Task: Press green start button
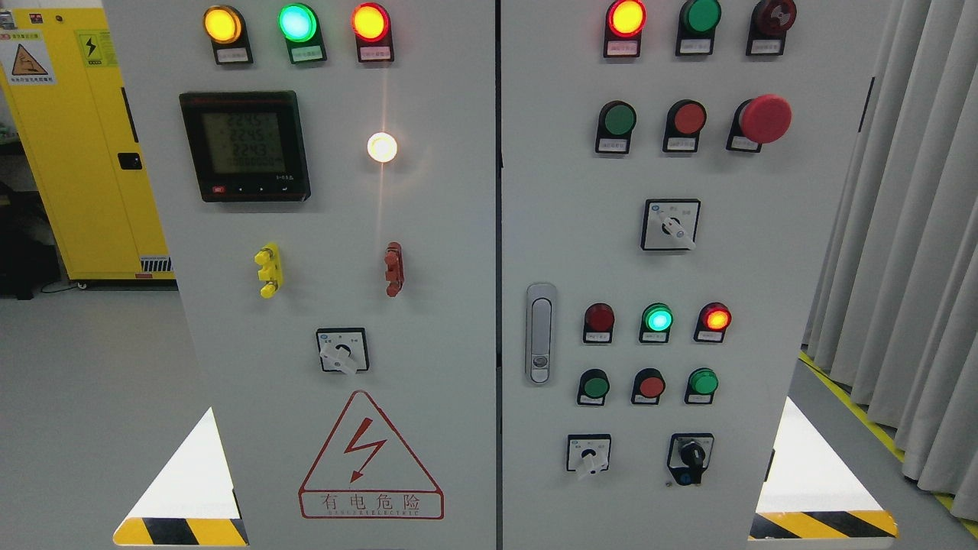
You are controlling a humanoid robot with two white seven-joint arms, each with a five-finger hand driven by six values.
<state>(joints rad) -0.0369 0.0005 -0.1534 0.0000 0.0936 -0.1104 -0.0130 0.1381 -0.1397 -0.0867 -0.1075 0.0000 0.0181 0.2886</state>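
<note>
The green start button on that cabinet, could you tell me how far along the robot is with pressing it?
Nothing looks done yet: neither hand is in the head view, and nothing touches the control cabinet. Nothing is in hand either. Several green buttons show on the right door, such as one in the second row and two in the lower row; the labels are too small to read. Reaching and pressing remain.

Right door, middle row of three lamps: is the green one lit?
On. The green lamp glows bright with a pale centre, while the dark red lamp left of it looks unlit. No robot hand in view.
</note>
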